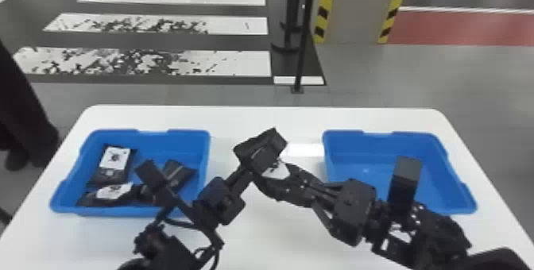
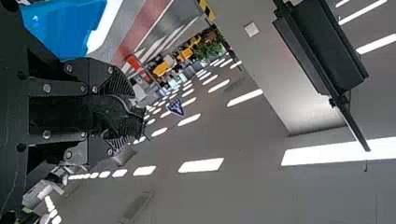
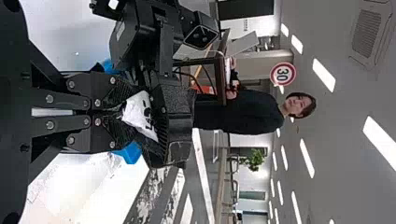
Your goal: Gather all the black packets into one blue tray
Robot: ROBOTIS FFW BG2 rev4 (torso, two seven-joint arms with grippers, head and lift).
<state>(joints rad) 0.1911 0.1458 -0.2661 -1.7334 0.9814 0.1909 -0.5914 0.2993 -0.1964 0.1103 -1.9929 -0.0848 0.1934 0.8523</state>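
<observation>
- Black packet (image 1: 277, 171) sits between your two grippers, above the white table (image 1: 254, 249), straight toward 12 o'clock from you.
- Your left gripper (image 2: 123, 116) is closed around its body; your right gripper (image 3: 123, 113) pinches it near the label. This looks like a handover.
- The reason, you can judge, is reach: the left tray (image 1: 119, 211), at 10 o'clock, already holds other black packets (image 1: 114, 160), while the right tray (image 1: 397, 135) is at 2 o'clock. Your left arm suits the final drop.
- Its white label faces up toward your head camera. Its long axis seems to follow your left fingers, from 7 toward 1 o'clock, though much is hidden.
- Let the right fingers go only once the left grip is sure, or the packet could twist or fall.
</observation>
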